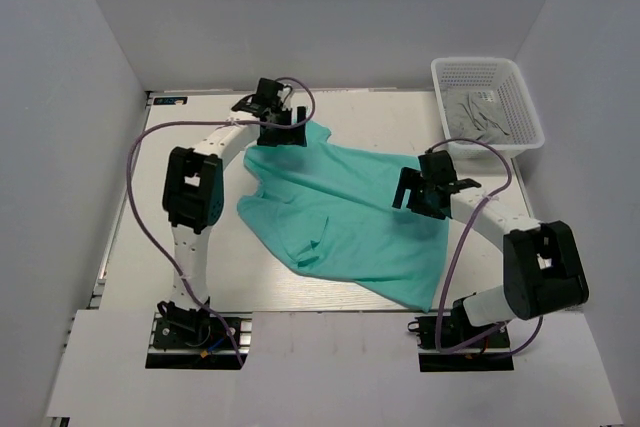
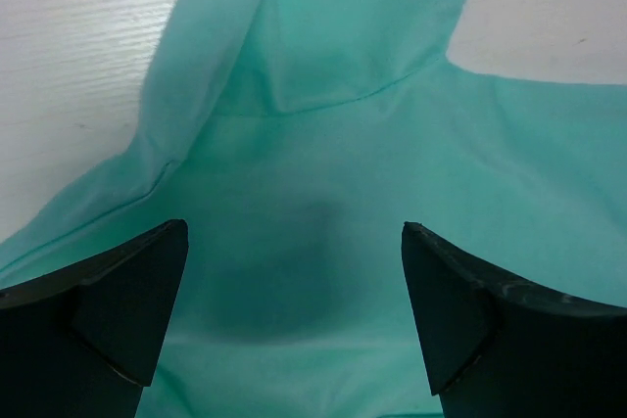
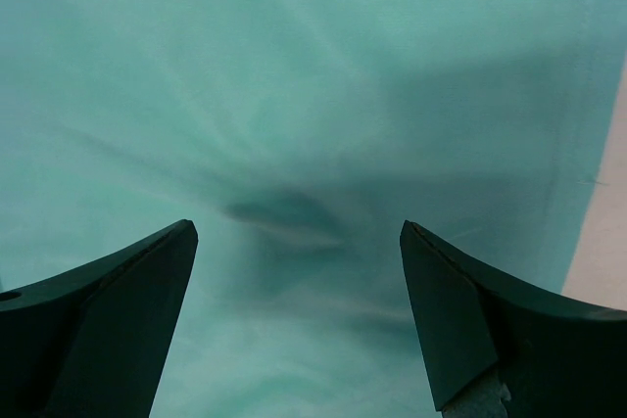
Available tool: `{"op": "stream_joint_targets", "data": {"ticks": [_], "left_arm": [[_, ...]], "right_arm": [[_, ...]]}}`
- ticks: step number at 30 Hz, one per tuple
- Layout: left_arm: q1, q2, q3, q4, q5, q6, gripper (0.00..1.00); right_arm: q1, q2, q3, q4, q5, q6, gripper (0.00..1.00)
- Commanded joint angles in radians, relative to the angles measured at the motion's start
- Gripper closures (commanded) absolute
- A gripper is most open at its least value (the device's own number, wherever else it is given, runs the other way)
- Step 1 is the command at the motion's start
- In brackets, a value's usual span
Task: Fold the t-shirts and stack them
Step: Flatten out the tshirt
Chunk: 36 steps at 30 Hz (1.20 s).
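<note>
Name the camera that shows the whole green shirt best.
The top camera: only there is the shirt seen whole, spread out and crumpled, with both sleeves. Each wrist camera shows just a close patch of its cloth.

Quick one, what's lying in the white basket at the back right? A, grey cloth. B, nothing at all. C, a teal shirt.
A: crumpled grey cloth fills the white basket, while the teal shirt lies spread on the table.

Overhead; 2 wrist close-ups on t-shirt (image 1: 360, 217)
</note>
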Motion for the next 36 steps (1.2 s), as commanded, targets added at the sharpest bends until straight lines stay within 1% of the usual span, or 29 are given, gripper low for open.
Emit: {"op": "stream_joint_targets", "data": {"ticks": [1,2,4,6,9,10,11,14,17,18,19,20,22,23,25,26,27,28,29,30,31,33,34,36], "left_arm": [[-0.007,0.045,0.034,-0.033,-0.050,0.010,0.00],[-0.007,0.060,0.023,-0.004,-0.087,0.010,0.00],[-0.007,0.089,0.051,-0.003,-0.133,0.001,0.00],[0.016,0.144,0.112,-0.037,-0.159,-0.012,0.00],[0.030,0.181,0.162,-0.046,-0.279,-0.039,0.00],[0.041,0.206,0.179,-0.046,-0.323,-0.052,0.00],[0.041,0.218,0.196,-0.058,-0.315,-0.052,0.00],[0.073,0.272,0.258,-0.059,-0.272,-0.052,0.00],[0.099,0.312,0.313,-0.068,-0.232,-0.062,0.00],[0.113,0.336,0.345,-0.068,-0.232,-0.062,0.00],[0.122,0.347,0.359,-0.092,-0.242,-0.072,0.00],[0.122,0.347,0.385,-0.104,-0.258,-0.092,0.00],[0.133,0.359,0.394,-0.126,-0.278,-0.102,0.00],[0.144,0.359,0.394,-0.137,-0.278,-0.112,0.00],[0.153,0.309,0.385,-0.146,-0.308,-0.126,0.00],[0.153,0.289,0.359,-0.146,-0.322,-0.144,0.00],[0.162,0.266,0.359,-0.146,-0.322,-0.154,0.00],[0.162,0.242,0.341,-0.146,-0.322,-0.154,0.00],[0.162,0.214,0.318,-0.132,-0.322,-0.166,0.00],[0.149,0.159,0.306,-0.132,-0.322,-0.166,0.00],[0.148,0.131,0.296,-0.123,-0.322,-0.175,0.00],[0.136,0.084,0.296,-0.176,-0.333,-0.197,0.00],[0.125,0.024,0.252,-0.190,-0.319,-0.207,0.00],[0.116,-0.054,0.166,-0.148,-0.252,-0.207,0.00]], "right_arm": [[-0.009,0.050,0.060,-0.039,0.117,0.041,0.10],[-0.015,0.062,0.075,-0.051,0.123,0.037,0.10],[-0.015,0.122,0.123,-0.056,0.155,0.028,0.10],[-0.015,0.160,0.150,-0.041,0.157,0.021,0.10],[-0.012,0.249,0.195,-0.033,0.150,0.009,0.10],[-0.014,0.272,0.242,-0.036,0.150,-0.001,0.10],[-0.014,0.339,0.261,-0.039,0.128,-0.011,0.10],[-0.014,0.451,0.351,-0.028,0.096,-0.058,0.10],[-0.023,0.530,0.495,-0.045,0.105,-0.107,0.10],[-0.026,0.579,0.521,-0.048,0.102,-0.113,0.10],[-0.029,0.594,0.546,-0.054,0.099,-0.121,0.10],[-0.032,0.604,0.616,-0.054,0.097,-0.156,0.10],[-0.034,0.634,0.661,-0.063,0.084,-0.173,0.10],[-0.031,0.636,0.722,-0.069,0.074,-0.217,0.10],[-0.022,0.613,0.758,-0.083,0.030,-0.259,0.10],[-0.020,0.576,0.759,-0.071,0.010,-0.273,0.10],[-0.015,0.558,0.740,-0.057,-0.028,-0.288,0.10],[-0.009,0.486,0.727,-0.051,-0.065,-0.293,0.10],[0.001,0.460,0.713,-0.044,-0.094,-0.298,0.10],[0.009,0.434,0.654,-0.010,-0.122,-0.301,0.10],[0.015,0.354,0.632,0.005,-0.163,-0.308,0.10],[0.035,0.311,0.571,0.024,-0.257,-0.334,0.10],[0.044,0.273,0.565,0.012,-0.307,-0.333,0.10],[0.055,0.230,0.526,-0.002,-0.309,-0.310,0.10]]}}
